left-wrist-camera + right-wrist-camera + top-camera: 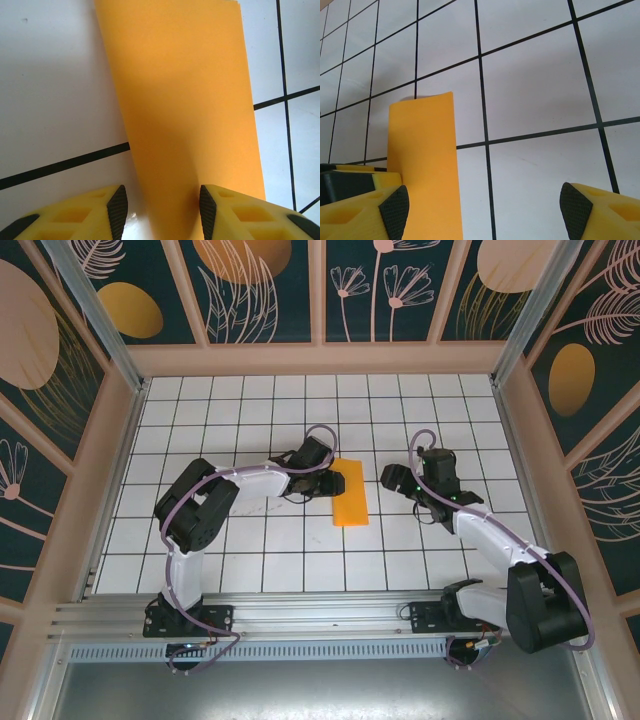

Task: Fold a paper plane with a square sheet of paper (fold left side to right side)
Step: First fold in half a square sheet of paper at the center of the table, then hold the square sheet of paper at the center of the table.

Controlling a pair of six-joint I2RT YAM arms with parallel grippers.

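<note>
White gridded table (pixel 250 410), walls (pixel 260 290) painted with leaves and pale discs. From above we see the square sheet of paper (pixel 350 495) lying near the middle as a narrow upright oblong, which we take to mean the left-to-right fold is already made. The left hand (pixel 328 483) sits over its left edge and hides that edge, while the right hand (pixel 398 480) is just beside the sheet, on its right and apart from it. In the left wrist view the orange sheet (pixel 185 100) runs flat between the fingers (pixel 118 210). The left hand (pixel 162 212) is partly open and straddles the sheet's edge rather than pinching it, with one pad over the paper and the other over bare tile. In the right wrist view the right hand (pixel 485 215) is spread wide and holds nothing, and the sheet (pixel 422 165) lies by one fingertip. The risks as we judge them: thin paper may spring open along a soft crease once pressure comes off, and a pad touching the edge could drag the sheet askew — misaligning the next fold. The left wrist itself blocks the crease.
</note>
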